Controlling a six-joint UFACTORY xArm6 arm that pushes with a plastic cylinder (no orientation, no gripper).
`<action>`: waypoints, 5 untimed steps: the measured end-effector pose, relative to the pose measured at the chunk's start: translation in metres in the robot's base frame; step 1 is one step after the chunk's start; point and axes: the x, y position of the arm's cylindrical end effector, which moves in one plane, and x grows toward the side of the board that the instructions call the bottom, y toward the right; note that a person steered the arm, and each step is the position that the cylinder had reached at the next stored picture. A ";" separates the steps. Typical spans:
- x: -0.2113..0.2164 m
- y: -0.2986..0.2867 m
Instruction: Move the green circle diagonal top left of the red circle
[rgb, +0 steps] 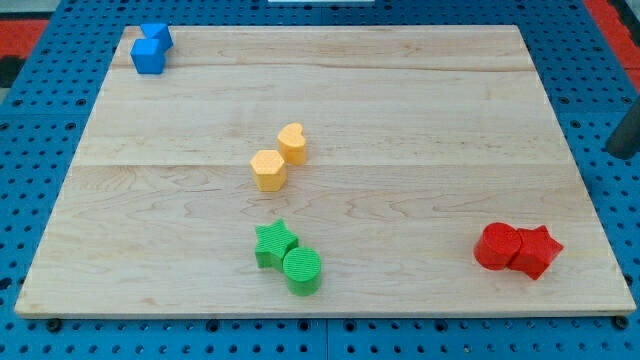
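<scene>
Task looked unstarted at this moment: green circle (302, 270) sat near the board's bottom edge, a bit left of centre, touching the green star (274, 243) that lay just up and to the view's left of it, while the red circle (497, 246) was well apart over at the view's lower right, pressed against the red star (536, 251) on its right side. So green circle was roughly level with, even slightly lower than, the red circle and far off to its left, not diagonal top left of it. My tip was not visible anywhere on the wooden board (420, 120); a dark shape (626, 130) cut into the view's right edge off the board, could have been part of the arm but I couldn't tell, and I couldn't tell whether my fingers were apart or together. Judgement on what was left: basically all of it, the green circle needed a long push to the view's right and then somewhat upward to end above-left of the red circle, close by it. Path between them looked free of blocks. The green star was in contact, so a push from the left or upper left would likely have dragged the star along; coming in from below-left of the circle seemed cleaner. Yellow pair (hexagon-like block (268, 169) and heart-like block (292, 143)) mid-board and the two blue blocks (151, 48) at top left were out of the way
</scene>
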 end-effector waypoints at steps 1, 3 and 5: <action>0.002 -0.024; 0.016 -0.168; 0.024 -0.218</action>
